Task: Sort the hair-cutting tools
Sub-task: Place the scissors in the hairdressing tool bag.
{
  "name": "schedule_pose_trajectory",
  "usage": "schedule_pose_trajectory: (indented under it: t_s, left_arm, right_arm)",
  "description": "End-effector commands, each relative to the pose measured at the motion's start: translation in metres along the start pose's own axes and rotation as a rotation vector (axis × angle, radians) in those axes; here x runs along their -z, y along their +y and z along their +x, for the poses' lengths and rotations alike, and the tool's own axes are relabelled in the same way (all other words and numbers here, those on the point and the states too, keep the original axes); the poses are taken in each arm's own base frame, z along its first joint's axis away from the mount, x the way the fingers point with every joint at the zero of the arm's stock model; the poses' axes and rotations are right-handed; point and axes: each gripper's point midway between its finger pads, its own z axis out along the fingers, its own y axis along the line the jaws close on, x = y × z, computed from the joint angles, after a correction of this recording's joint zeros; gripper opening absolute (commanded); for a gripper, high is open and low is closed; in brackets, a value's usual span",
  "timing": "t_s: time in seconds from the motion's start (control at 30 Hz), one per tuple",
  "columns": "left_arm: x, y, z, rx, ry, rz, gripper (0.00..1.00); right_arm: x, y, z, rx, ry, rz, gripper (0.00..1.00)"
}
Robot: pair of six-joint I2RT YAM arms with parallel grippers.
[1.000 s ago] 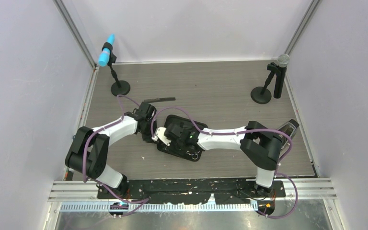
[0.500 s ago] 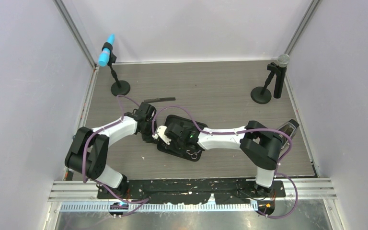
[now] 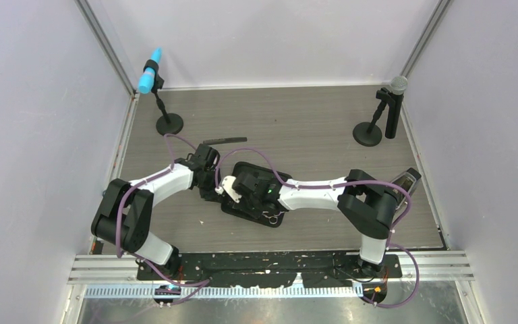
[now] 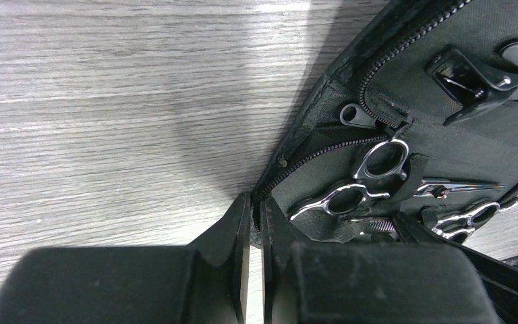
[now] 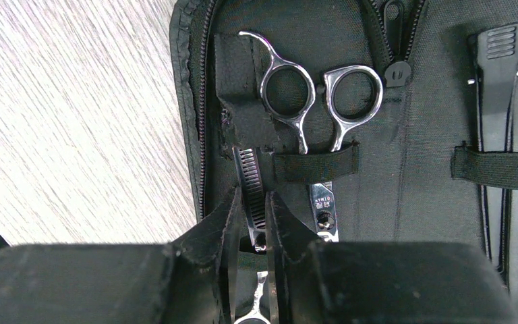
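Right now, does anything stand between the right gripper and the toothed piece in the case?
Nothing visible does: the right gripper is closed on the toothed piece. Its upper end, though, sits tucked under a black fabric flap beside the scissors.

Scissors (image 5: 302,125): polished, glossy metal. Case (image 5: 418,202): matt black woven cloth. Clips (image 5: 496,74): smooth black plastic, slight sheen. Table (image 5: 74,121): grey wood grain, matt.
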Motion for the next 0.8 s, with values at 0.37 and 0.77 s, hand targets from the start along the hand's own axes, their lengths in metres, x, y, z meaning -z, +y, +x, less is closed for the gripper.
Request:
schedule_pose_trajectory:
  t_s: [0.37,0.77]
  left_arm:
    - [-0.013,0.013,0.019,0.025,0.051,-0.031,0.08]
    - [-0.011,0.02,0.018,0.029,0.045,-0.05,0.07]
  right_arm:
    - [-0.01,-0.04,0.044,-0.08,0.133,0.15,0.12]
    - [-0.008,-0.041,0.057,-0.074,0.167,0.148,0.06]
